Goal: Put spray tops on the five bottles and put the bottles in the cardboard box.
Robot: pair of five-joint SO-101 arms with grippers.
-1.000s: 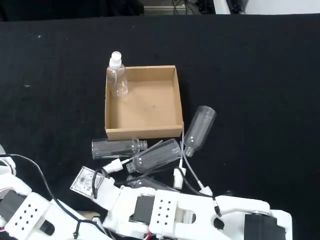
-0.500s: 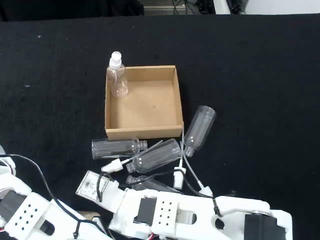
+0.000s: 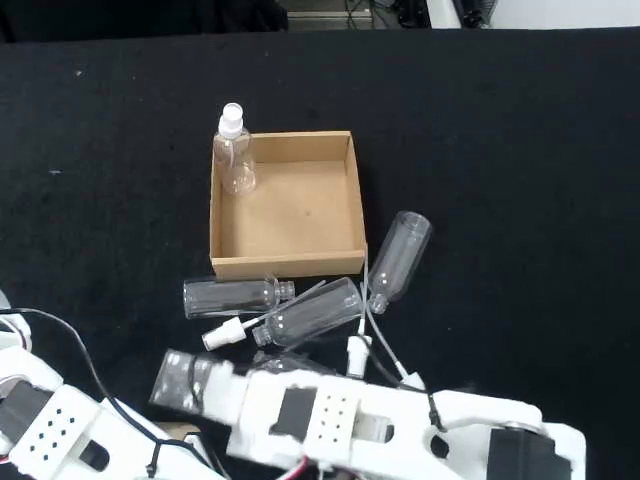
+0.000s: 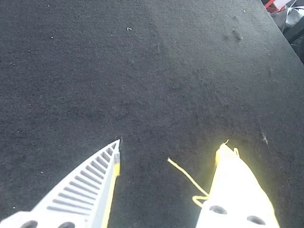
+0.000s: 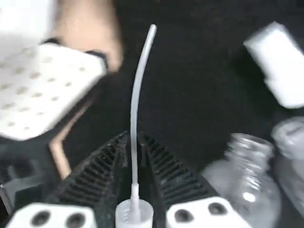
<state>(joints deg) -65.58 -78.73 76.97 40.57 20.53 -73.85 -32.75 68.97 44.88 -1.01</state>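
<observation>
Clamping a spray top (image 5: 134, 213) between tight-set fingers, the right gripper (image 5: 135, 138) holds the white cap with its thin tube jutting out past the fingertips. An open-necked bottle (image 5: 237, 166) lies just beside it. Seen from above, the right arm (image 3: 330, 425) sits on the near side of the box (image 3: 285, 266), nearer than the loose bottles. One capped bottle (image 3: 233, 152), already fitted with a top, stands upright in the box's far left corner. Three uncapped bottles lie on the black cloth (image 3: 520, 150) just outside the box. The first (image 3: 232, 296) lies along the near wall, the second (image 3: 312, 312) at an angle between that wall and the arm, and the third (image 3: 400, 252) off the near right corner. A fifth bottle (image 3: 272, 358) is partly hidden under the arm. Loose tops lie among them, one (image 3: 224, 334) by the second bottle's neck. The left gripper (image 4: 170, 147) hangs over bare cloth, fingers apart and holding nothing. Where it stands from the box cannot be told.
</observation>
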